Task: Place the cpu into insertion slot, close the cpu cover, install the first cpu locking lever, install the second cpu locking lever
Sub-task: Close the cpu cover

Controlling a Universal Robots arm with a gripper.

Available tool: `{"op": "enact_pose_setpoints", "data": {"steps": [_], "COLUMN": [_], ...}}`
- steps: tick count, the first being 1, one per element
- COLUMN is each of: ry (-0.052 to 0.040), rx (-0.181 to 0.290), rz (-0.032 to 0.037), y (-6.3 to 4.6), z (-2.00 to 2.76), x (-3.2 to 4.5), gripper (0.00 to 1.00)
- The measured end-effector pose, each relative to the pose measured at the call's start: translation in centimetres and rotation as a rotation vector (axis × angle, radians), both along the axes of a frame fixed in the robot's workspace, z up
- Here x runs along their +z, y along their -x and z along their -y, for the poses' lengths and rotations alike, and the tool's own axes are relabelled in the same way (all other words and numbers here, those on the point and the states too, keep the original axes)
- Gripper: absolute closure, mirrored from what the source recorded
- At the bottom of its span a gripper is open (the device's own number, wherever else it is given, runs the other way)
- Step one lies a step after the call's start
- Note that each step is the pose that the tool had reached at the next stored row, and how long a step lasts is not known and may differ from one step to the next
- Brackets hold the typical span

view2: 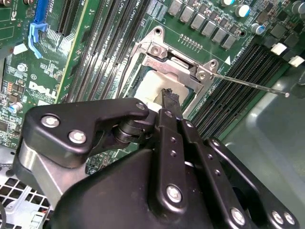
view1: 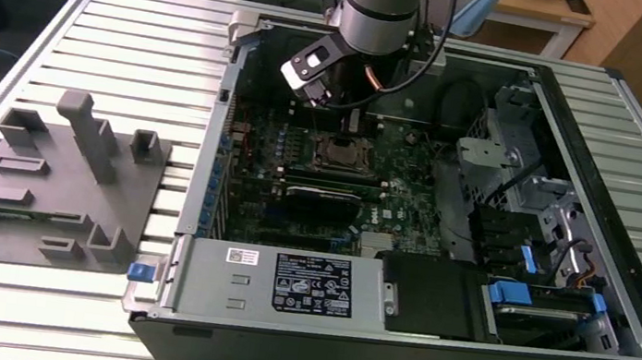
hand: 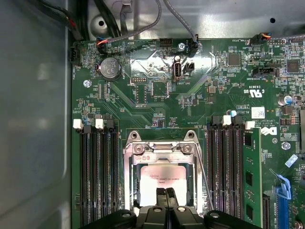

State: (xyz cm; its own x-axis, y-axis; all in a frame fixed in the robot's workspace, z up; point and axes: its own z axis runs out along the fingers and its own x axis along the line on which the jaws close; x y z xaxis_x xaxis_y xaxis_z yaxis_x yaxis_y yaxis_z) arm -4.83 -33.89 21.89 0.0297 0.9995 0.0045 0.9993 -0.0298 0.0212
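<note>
Silvery cpu cover [hand: 159,148] around cpu [hand: 159,177], gripper [hand: 166,192] pressed together over it; second wrist view's loose lever [view2: 248,84].

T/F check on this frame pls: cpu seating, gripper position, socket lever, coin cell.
1. The small square silver-topped cpu lies in the metal-rimmed insertion slot. True.
2. The black gripper is over the grey slotted fixture block. False: its shut tips are at the cpu.
3. The thin silvery wire lever is latched flat. False: it sticks out free over the black memory slots.
4. A round silver coin cell sits on the green motherboard. True.
</note>
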Motion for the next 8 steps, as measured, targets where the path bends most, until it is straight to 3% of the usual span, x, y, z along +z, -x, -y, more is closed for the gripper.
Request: {"op": "enact_pose_setpoints", "data": {"steps": [8], "ry": [0.0], "rx": [0.002], "rz": [0.0], "y": [0.0], "z": [0.0], "x": [0.0], "gripper": [0.89]}}
